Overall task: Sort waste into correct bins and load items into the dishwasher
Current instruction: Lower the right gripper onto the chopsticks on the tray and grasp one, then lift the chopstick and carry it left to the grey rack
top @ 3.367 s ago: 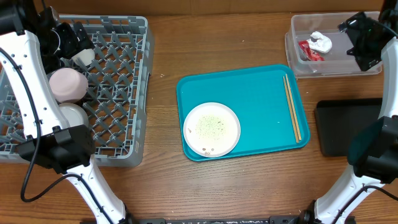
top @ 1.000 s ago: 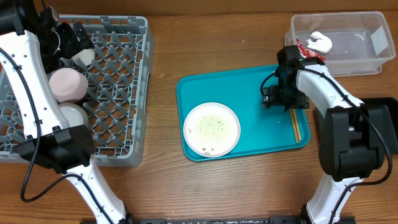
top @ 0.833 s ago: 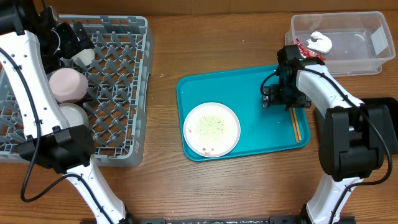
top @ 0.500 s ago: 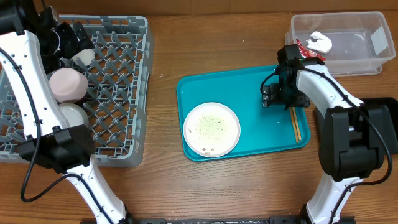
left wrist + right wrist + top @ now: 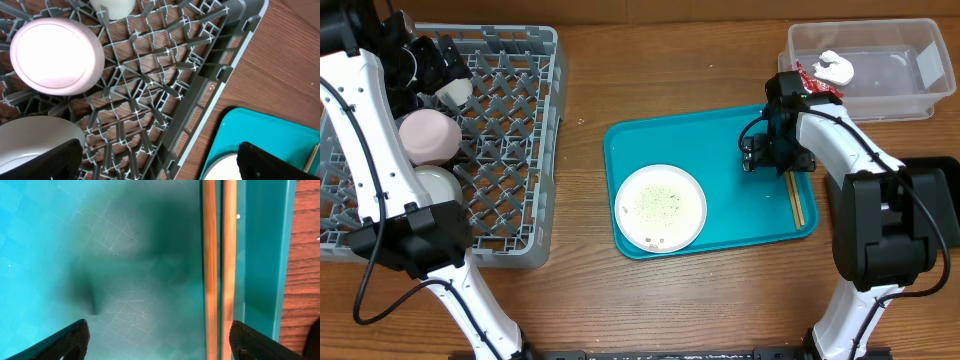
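Starting at the far left of the counter, find the large square grey plastic dish rack (image 5: 510,120), already loaded along its left side with a small white cup (image 5: 453,92), a pale round bowl (image 5: 428,135) turned base-up and a small white bowl (image 5: 438,185). Over that side, see the left pincer (image 5: 165,162), spread wide and gripping nothing. Too far from the sticks to matter for the coming grasp, by the look of it.

Moving to the middle, meet the flat teal plastic tray (image 5: 720,135), carrying a large white plate (image 5: 661,207) dusted with loose pale food crumbs (image 5: 658,203). Along the tray's right lip, note the thin wooden chopsticks (image 5: 794,195), long axis running toward and away from the robot. Just left of their far half, find the right pincer (image 5: 765,155), low over the tray and plainly the nearer one.

Cannot read its fingertips from overhead, hidden under the wrist body. Turn to the right wrist view instead: fingers (image 5: 65,340) wide apart and empty, set across the sticks' length, both sticks lying side by side between them yet well over toward the right finger, just beside the raised lip. Probably calls for a small shift toward that lip before closing, at some risk of catching it.

Farther right, off the tray, see the clear rectangular plastic tub (image 5: 880,110), holding a crumpled white tissue (image 5: 835,67) and a small red shiny wrapper (image 5: 823,90).
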You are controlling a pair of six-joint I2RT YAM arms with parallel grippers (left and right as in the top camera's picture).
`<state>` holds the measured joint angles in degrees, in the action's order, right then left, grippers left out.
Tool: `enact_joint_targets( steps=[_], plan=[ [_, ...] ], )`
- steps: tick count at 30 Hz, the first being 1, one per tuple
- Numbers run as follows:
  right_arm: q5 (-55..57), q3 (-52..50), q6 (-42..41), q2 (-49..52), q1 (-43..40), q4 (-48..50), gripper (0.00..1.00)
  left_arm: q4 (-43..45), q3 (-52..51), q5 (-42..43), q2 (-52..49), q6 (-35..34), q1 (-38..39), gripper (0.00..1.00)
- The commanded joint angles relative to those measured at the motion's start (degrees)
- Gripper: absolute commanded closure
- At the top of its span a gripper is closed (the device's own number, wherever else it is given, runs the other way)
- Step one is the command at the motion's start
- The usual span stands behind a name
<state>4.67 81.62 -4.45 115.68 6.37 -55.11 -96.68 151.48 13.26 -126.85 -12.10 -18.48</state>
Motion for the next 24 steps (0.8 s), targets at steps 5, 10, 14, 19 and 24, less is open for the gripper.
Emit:
enact_joint_targets(
  steps=[5, 10, 14, 19, 24],
  plan=[
    [-0.31, -1.81, 0.00, 0.42, -0.28, 1.31, 0.04, -0.11, 0.07, -0.15, 1.84, -0.61, -0.15, 0.00],
    [-1.40, -1.92, 0.00, 0.42, -0.28, 1.31, 0.04, -0.11, 0.07, -0.15, 1.84, -0.61, -0.15, 0.00],
    [-2.21, -1.92, 0.00, 0.44, -0.28, 1.53, 0.04, -0.13, 0.07, -0.15, 1.84, -0.61, -0.15, 0.00],
    [-3.93, -2.78, 0.00, 0.44, -0.26, 2.58, 0.06, -0.11, 0.07, -0.15, 1.84, -0.61, -0.15, 0.00],
    [-3.69, -5.42, 0.02, 0.57, -0.35, 5.40, 0.05, -0.11, 0.07, -0.15, 1.84, -0.61, -0.15, 0.00]
  ],
)
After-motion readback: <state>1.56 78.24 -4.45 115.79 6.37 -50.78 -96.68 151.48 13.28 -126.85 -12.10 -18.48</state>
